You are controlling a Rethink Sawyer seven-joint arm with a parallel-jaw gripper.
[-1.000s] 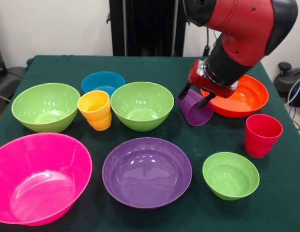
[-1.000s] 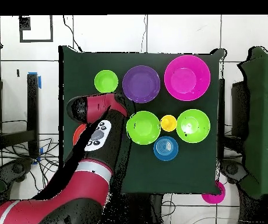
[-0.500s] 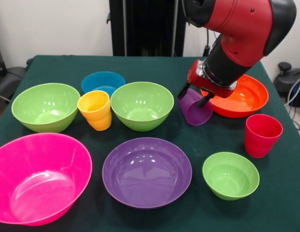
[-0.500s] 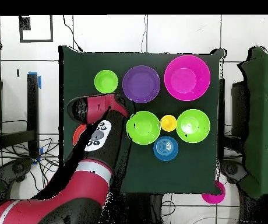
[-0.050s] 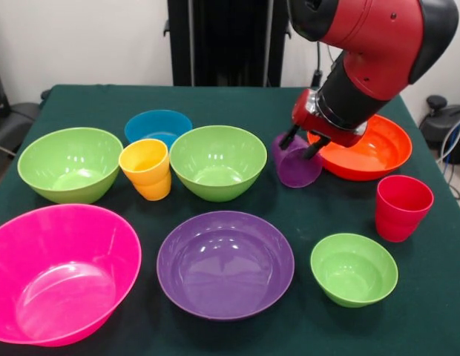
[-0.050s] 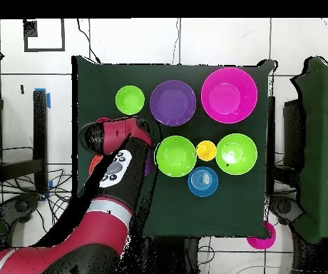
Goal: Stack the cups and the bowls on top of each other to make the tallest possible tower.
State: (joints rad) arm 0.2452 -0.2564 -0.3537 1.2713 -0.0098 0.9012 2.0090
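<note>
Gripper (image 5: 303, 142) clamped on the purple cup (image 5: 295, 163), tilted, just beside the orange-red bowl (image 5: 371, 152). Nothing stacked yet: yellow-orange cup (image 5: 146, 169), red cup (image 5: 401, 207) and every other bowl sit separate. Whole tower left to build.

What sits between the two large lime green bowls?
The yellow-orange cup, upright, seen in both views; the blue bowl lies just behind that gap.
</note>
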